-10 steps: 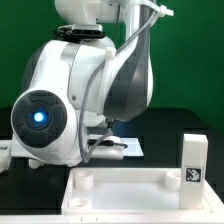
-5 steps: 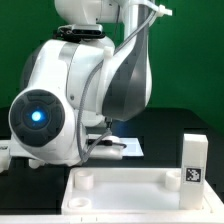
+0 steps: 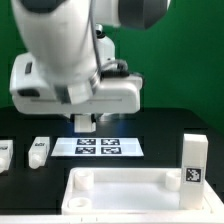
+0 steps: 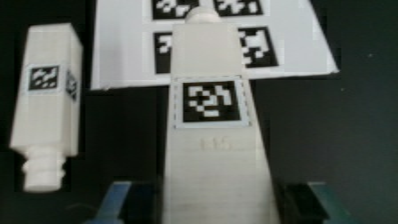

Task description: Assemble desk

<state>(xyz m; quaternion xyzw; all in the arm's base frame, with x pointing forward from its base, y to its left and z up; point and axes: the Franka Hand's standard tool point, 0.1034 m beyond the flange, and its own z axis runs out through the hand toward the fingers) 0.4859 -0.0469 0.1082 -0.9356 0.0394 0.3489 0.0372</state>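
Note:
In the wrist view my gripper (image 4: 214, 203) is shut on a white square-section leg (image 4: 212, 140) that carries a black-and-white tag. The leg runs away from the fingers (image 4: 121, 203) and reaches over the marker board (image 4: 294, 50). A second leg (image 4: 48, 100) lies beside it on the black table, apart from it. In the exterior view the gripper (image 3: 87, 123) hangs just above the marker board's (image 3: 125, 146) end toward the exterior view's left; the held leg is mostly hidden there. The rimmed tabletop (image 3: 120, 178) lies at the front, with one leg (image 3: 195, 160) standing upright at its corner on the exterior view's right.
Two loose legs (image 3: 38, 151) (image 3: 4, 156) lie on the black table at the exterior view's left. The robot's bulky white wrist and arm (image 3: 70, 60) fill the upper half of that view.
The arm has swung from a low reach, with its big joint at the exterior view's left, to stand over the marker board. The jaws have closed on a leg.

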